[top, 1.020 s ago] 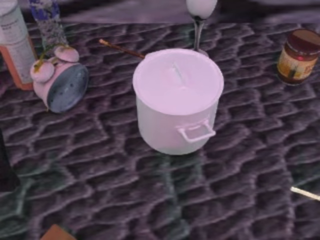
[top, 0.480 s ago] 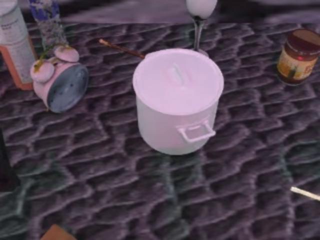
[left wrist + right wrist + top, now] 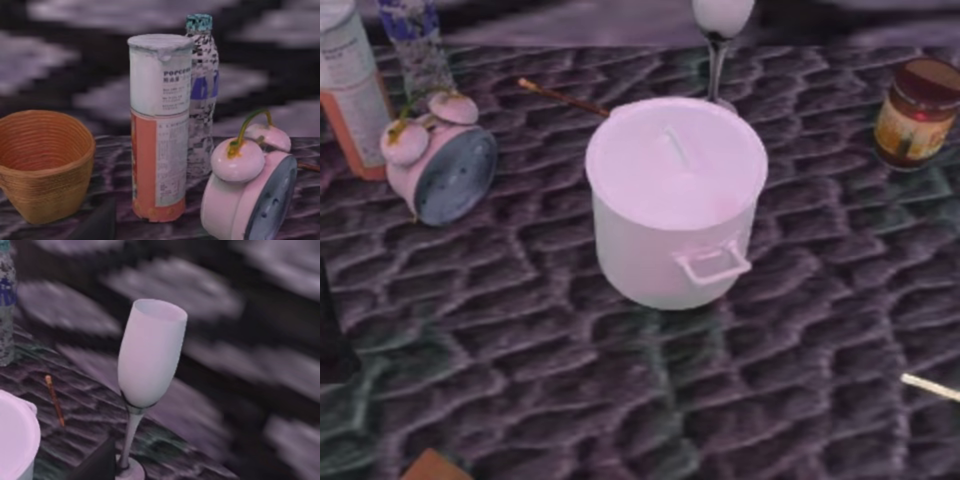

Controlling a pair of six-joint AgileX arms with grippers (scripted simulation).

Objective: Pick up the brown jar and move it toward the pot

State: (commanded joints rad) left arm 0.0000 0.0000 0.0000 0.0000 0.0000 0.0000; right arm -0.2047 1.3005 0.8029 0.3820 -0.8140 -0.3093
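The brown jar (image 3: 917,110), with a dark maroon lid and a yellow-tan label, stands upright at the table's far right. The large white pot (image 3: 675,200) sits in the middle with its lid on and its loop handle (image 3: 713,264) facing the near side. A wide stretch of cloth separates the two. A dark part of my left gripper shows at the left edge of the top view. The right wrist view shows the pot's rim (image 3: 15,440) and a dark part of my right gripper (image 3: 97,465). A dark part of my left gripper (image 3: 97,225) shows in the left wrist view. The jar is in neither wrist view.
A wine glass (image 3: 720,30) stands just behind the pot, with a thin brown stick (image 3: 560,97) beside it. At the far left are a pink alarm clock (image 3: 435,160), a white-and-orange bottle (image 3: 350,90), a water bottle (image 3: 415,45) and a woven basket (image 3: 42,162). Another stick (image 3: 930,387) lies near right.
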